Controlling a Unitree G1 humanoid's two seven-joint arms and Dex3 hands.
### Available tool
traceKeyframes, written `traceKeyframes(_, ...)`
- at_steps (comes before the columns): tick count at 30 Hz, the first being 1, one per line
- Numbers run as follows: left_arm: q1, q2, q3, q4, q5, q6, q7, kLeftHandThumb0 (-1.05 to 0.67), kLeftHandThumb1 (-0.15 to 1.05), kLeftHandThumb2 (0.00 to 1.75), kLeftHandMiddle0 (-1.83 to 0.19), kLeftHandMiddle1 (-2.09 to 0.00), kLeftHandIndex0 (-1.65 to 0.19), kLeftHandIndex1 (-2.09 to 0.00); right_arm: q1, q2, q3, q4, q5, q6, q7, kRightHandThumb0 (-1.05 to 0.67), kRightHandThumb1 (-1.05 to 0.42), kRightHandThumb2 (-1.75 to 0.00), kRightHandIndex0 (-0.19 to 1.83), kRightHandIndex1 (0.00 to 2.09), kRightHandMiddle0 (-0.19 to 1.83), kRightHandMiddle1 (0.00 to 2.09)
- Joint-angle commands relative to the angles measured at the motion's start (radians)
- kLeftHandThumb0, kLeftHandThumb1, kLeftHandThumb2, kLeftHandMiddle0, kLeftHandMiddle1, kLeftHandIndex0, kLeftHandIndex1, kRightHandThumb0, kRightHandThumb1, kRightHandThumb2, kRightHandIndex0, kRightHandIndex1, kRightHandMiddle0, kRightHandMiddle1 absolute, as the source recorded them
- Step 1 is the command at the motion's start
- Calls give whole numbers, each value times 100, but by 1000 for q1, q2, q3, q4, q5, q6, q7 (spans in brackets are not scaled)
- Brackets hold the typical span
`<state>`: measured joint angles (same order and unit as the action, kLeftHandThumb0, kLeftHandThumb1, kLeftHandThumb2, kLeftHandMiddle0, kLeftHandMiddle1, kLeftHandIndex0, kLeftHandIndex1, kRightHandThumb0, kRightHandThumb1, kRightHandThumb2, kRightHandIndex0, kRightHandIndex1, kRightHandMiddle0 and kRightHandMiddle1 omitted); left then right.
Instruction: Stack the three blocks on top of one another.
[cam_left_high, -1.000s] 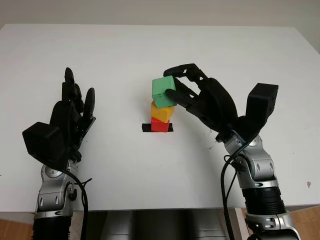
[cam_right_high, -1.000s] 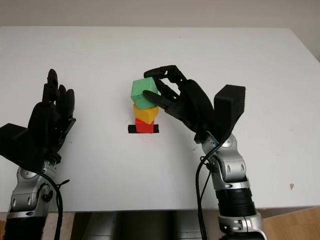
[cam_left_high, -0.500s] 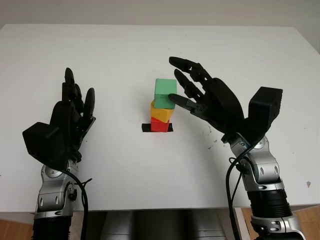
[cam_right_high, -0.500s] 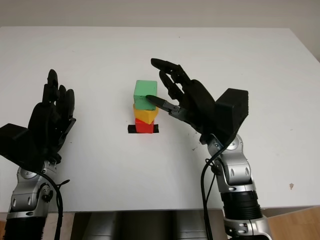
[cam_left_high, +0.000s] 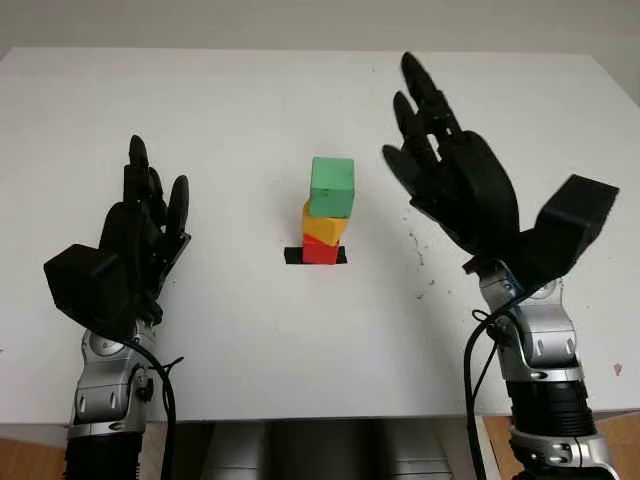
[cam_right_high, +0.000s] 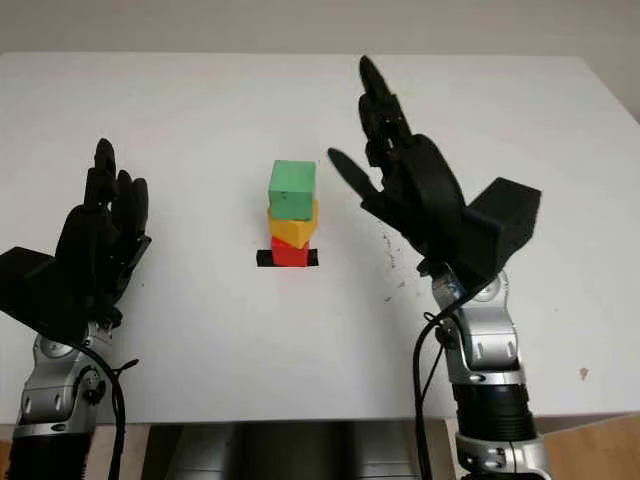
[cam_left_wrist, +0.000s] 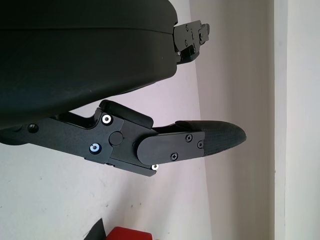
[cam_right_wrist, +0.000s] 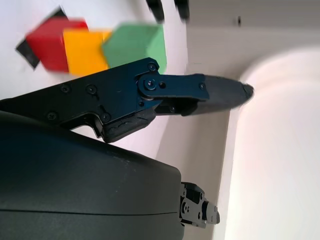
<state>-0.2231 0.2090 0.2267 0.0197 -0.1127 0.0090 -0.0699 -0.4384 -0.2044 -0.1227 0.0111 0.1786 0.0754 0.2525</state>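
While three blocks stand stacked, green block (cam_left_high: 332, 187) topmost, right hand (cam_left_high: 455, 180) and left hand (cam_left_high: 140, 235) open, holding nothing.

White table (cam_left_high: 250, 110): black tape patch (cam_left_high: 292, 256) at centre; red block (cam_left_high: 320, 251) seated on patch, stack base.

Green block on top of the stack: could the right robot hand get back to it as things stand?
Probably yes. The right robot hand is open beside the green block, with bare table between them.
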Motion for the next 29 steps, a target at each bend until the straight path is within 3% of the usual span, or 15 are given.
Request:
traceKeyframes(1,-6,0,-1,-17,-5,-2,0,-70,105,53,19,0,19,-3,-24,10,-20,43,14,33,-24,-78,-105,-66,-19,0,-19,0)
traceKeyframes(9,-11,5,1,-18,-22,-2,-15,-71,105,52,19,0,19,-2,-57,4,-19,201,-3,58,-66,-76,-105,-67,-19,0,-19,0)
traceKeyframes(18,-22,-5,-2,-19,-40,-7,-18,-71,105,51,19,0,18,-4,-73,22,3,246,-12,130,-83,-71,-105,-72,-19,0,-19,0)
traceKeyframes(29,-33,-7,-12,-29,-54,-6,-30,-75,105,51,19,-2,17,-5,-84,46,16,269,-11,116,-76,-71,-105,-71,-19,0,-19,0)
